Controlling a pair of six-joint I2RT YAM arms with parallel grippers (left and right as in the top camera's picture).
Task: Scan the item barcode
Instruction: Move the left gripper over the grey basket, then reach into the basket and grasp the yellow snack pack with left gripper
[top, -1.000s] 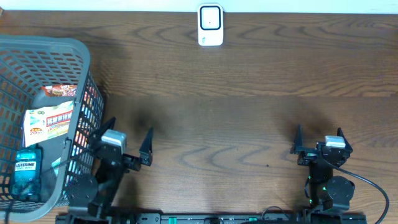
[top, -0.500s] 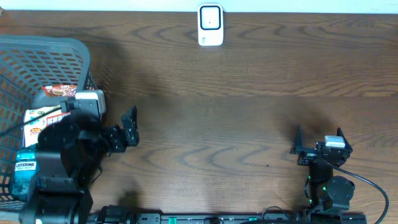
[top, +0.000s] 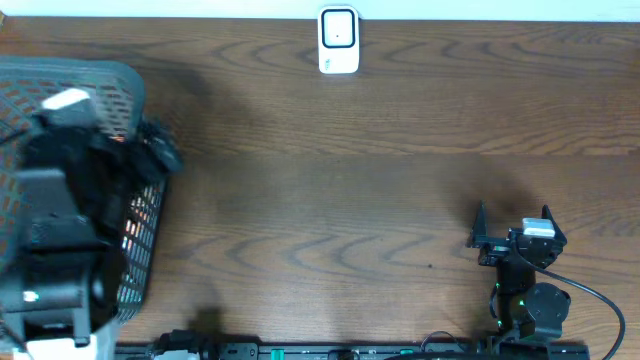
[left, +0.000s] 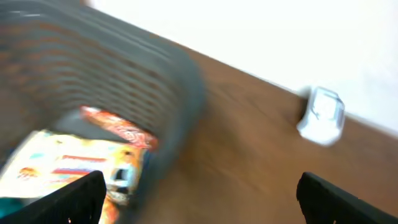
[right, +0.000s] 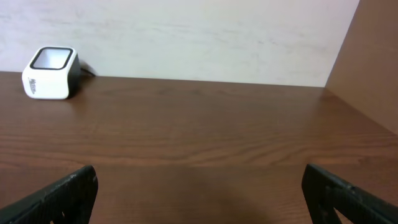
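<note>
The white barcode scanner (top: 338, 40) stands at the table's far edge, also visible as a blur in the left wrist view (left: 322, 115) and in the right wrist view (right: 51, 73). The grey mesh basket (top: 135, 85) at the left holds the items: a yellow-orange packet (left: 65, 163), a red packet (left: 118, 127) and a teal mouthwash bottle. My left arm hangs over the basket and hides most of it from above. Its gripper (top: 152, 150) (left: 199, 190) is open and empty over the basket's right rim. My right gripper (top: 512, 222) (right: 200, 180) rests open and empty at the near right.
A pale wall runs behind the table's far edge. Bare dark wood lies between the basket and the right arm. A brown panel (right: 367, 68) stands at the right side in the right wrist view.
My left arm has risen higher and swung left and back over the basket, and now covers its contents from above. The right arm has not moved.
</note>
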